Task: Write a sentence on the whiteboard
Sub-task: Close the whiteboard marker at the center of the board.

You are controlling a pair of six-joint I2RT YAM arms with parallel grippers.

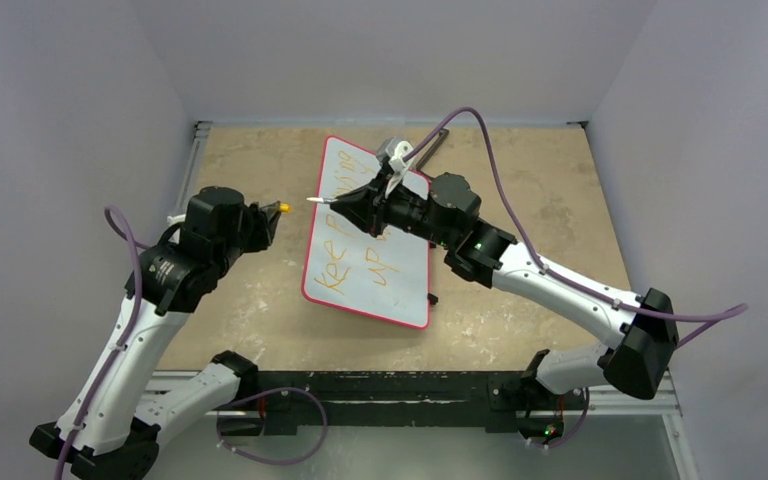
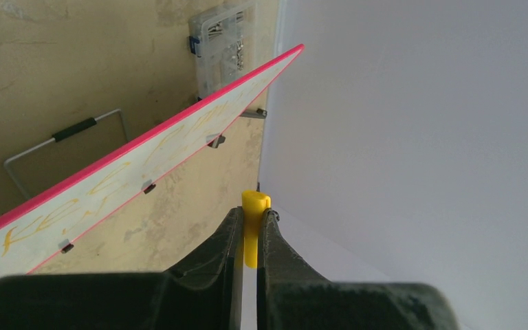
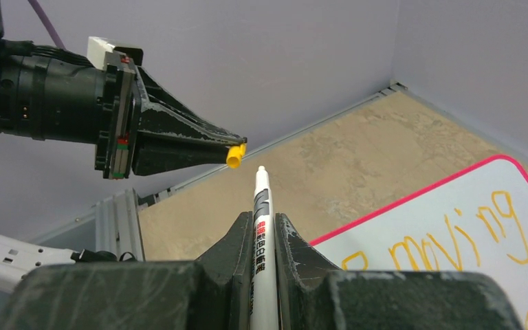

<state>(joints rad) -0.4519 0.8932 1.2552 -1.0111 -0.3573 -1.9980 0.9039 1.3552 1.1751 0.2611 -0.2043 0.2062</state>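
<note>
— Bench, then board?
— Yes: speckled tan bench [image 1: 520,180], and the red-framed, grey-white whiteboard [image 1: 400,290] lies slanted at its middle, bearing a two-line orange hand-drawn sentence [image 1: 360,262].
— And each tool?
— The right tool [image 1: 342,206], over the board's upper left edge, pinches a slim white marker pen [image 3: 261,206]. The left tool [image 1: 268,213], beside the board, squeezes a small yellow cap [image 2: 254,206].
</note>
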